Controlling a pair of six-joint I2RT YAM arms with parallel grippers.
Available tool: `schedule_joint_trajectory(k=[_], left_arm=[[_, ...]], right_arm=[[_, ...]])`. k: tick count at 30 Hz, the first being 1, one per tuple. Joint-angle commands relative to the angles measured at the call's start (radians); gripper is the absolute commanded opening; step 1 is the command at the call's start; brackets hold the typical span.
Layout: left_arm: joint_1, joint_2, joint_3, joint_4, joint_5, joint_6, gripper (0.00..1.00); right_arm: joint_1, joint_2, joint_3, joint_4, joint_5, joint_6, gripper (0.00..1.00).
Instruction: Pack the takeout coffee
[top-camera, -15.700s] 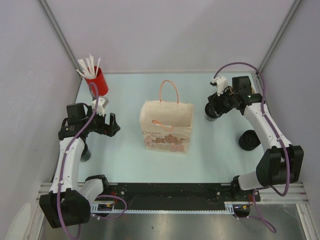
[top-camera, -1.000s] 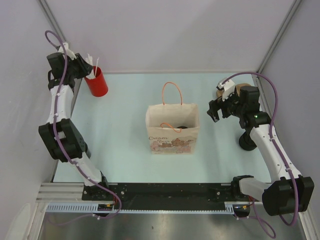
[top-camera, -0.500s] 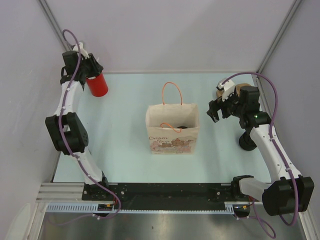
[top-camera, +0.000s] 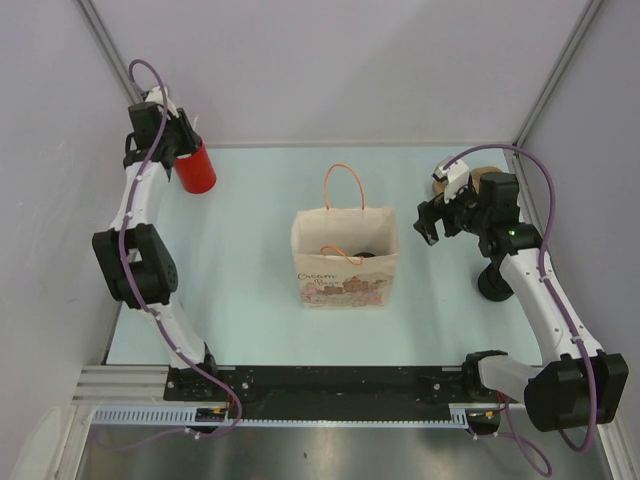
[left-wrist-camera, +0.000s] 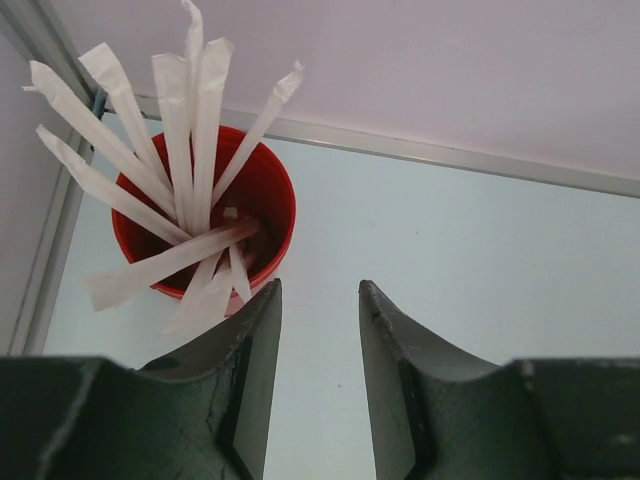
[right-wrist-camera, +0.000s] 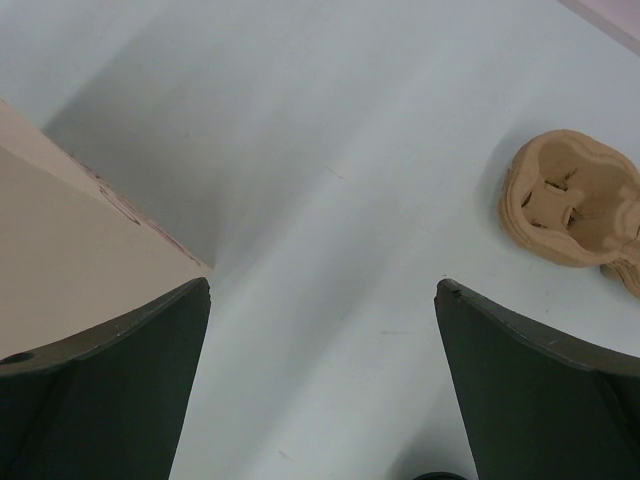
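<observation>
The takeout coffee (top-camera: 362, 254) shows only as a dim dark round shape inside the open top of the paper bag (top-camera: 345, 270), which stands upright mid-table. My right gripper (top-camera: 428, 222) (right-wrist-camera: 322, 290) hovers just right of the bag, open wide, with only bare table between its fingers. My left gripper (top-camera: 183, 140) (left-wrist-camera: 320, 300) is at the far left corner, right beside the red cup (top-camera: 197, 168) (left-wrist-camera: 282, 200) of white straws (left-wrist-camera: 190, 120). Its jaws stand partly apart and hold nothing.
A squat black round piece (top-camera: 497, 282) sits under my right forearm. A brown cardboard piece (right-wrist-camera: 570, 200) (top-camera: 486, 178) lies at the far right. The bag's wall (right-wrist-camera: 70, 250) is close to my right gripper's left finger. Enclosure walls stand close behind the red cup.
My left gripper has moved to right beside the red cup. The right arm and the bag have shifted slightly.
</observation>
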Motion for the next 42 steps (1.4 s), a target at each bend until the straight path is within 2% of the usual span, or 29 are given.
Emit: schedule_joint_trajectory(k=[1,15,42], left_arm=[[0.015,-0.053,0.024,0.042,-0.036,0.019,0.42],[0.02,-0.035,0.015,0.05,-0.039,0.021,0.42],[0.009,0.02,0.058,-0.056,-0.079,0.061,0.41]], right_arm=[[-0.001,-0.004,-0.001,0.013,-0.005,-0.012,0.99],[-0.001,0.001,-0.001,0.012,-0.006,-0.016,0.99],[0.002,0.001,-0.001,0.009,-0.006,-0.019,0.99]])
